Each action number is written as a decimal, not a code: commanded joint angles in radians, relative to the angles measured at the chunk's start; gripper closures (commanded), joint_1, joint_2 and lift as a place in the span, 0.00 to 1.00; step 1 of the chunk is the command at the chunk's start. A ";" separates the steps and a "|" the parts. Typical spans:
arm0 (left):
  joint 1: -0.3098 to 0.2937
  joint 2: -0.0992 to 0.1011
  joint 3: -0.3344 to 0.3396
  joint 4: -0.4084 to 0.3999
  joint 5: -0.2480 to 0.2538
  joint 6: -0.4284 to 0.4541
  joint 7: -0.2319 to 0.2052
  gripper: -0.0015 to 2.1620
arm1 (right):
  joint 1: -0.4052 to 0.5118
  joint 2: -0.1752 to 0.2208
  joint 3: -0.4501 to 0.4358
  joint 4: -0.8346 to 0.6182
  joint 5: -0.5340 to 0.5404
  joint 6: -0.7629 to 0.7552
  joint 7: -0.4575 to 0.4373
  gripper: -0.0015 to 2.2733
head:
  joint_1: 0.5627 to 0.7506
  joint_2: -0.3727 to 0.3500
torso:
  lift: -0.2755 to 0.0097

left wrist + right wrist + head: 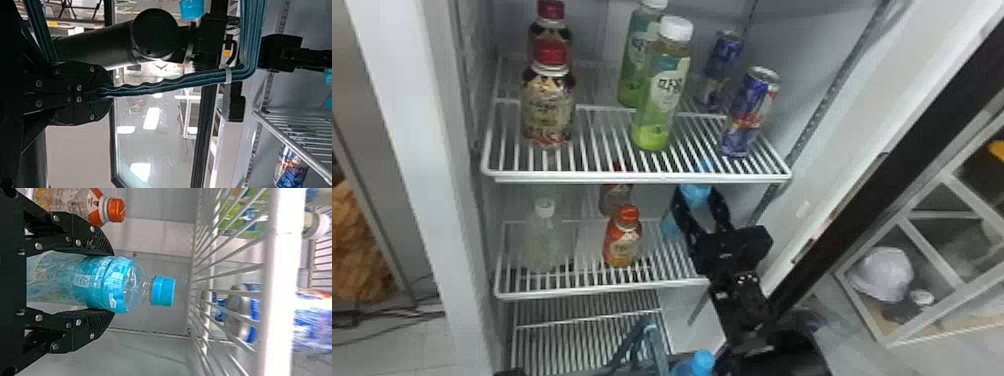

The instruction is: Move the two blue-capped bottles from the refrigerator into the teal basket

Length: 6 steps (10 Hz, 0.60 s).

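- Nearest, at the head view's six o'clock, one blue-capped bottle sits beside the teal basket's handle; looks like one delivered, one to go!
- The left gripper is pinched tight on that handle, basket duty only.
- Up to the business end: the right gripper reaches in from five o'clock, aiming towards eleven, its fingers parted just a bottle's width and pressed to both sides of the second bottle. Looks like a proper hold!
- That bottle's long axis runs roughly upright, cap up, on the middle level; whether its base touches the wire, can't tell.
- Right arm's clearly nearer, and the basket lies between six and seven o'clock from it: out, then down, I'd say.
- Farther up, the upper shelf overhangs; lift early and that cap could knock.
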 commanded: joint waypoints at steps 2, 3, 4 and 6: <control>0.002 0.000 0.000 0.000 0.000 -0.002 -0.001 0.53 | 0.126 0.003 -0.042 -0.170 -0.022 0.043 0.003 0.30 | 0.70 0.03 | 0.49; 0.004 -0.002 0.003 0.000 0.000 -0.002 -0.001 0.53 | 0.173 0.011 -0.071 -0.221 -0.022 0.063 0.005 0.29 | 0.70 0.03 | 0.49; 0.004 -0.002 0.003 0.000 0.000 -0.002 -0.003 0.53 | 0.207 0.014 -0.089 -0.258 -0.022 0.083 0.015 0.29 | 0.70 0.03 | 0.49; 0.004 -0.002 0.003 -0.002 0.000 -0.002 -0.003 0.53 | 0.273 0.014 -0.105 -0.337 -0.024 0.120 0.032 0.29 | 0.70 0.03 | 0.49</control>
